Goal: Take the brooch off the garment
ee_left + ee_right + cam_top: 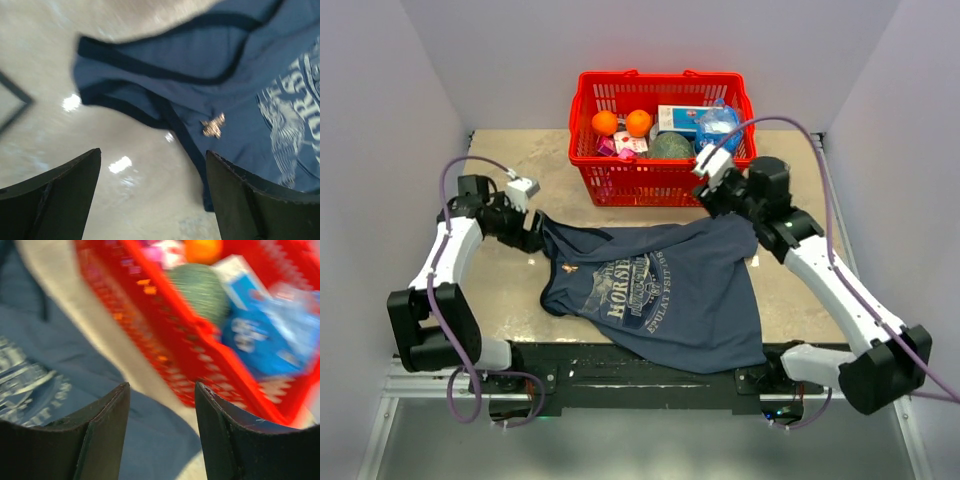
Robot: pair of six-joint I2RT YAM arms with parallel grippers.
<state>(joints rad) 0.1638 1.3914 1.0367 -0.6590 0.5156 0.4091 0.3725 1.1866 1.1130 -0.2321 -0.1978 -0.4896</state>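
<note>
A dark blue sleeveless shirt [665, 290] with a white print lies flat on the table. A small gold brooch [565, 268] is pinned near its left armhole; it also shows in the left wrist view [213, 125]. My left gripper [537, 232] is open and empty, hovering at the shirt's top left corner, above bare table beside the shirt's edge [150, 100]. My right gripper [712, 200] is open and empty, above the shirt's top right corner [150, 430], close to the red basket.
A red plastic basket [588, 165] stands at the back centre, holding two oranges, a green round item, blue packages and small pink items. It fills the upper right of the right wrist view [200, 345]. White walls close in on both sides.
</note>
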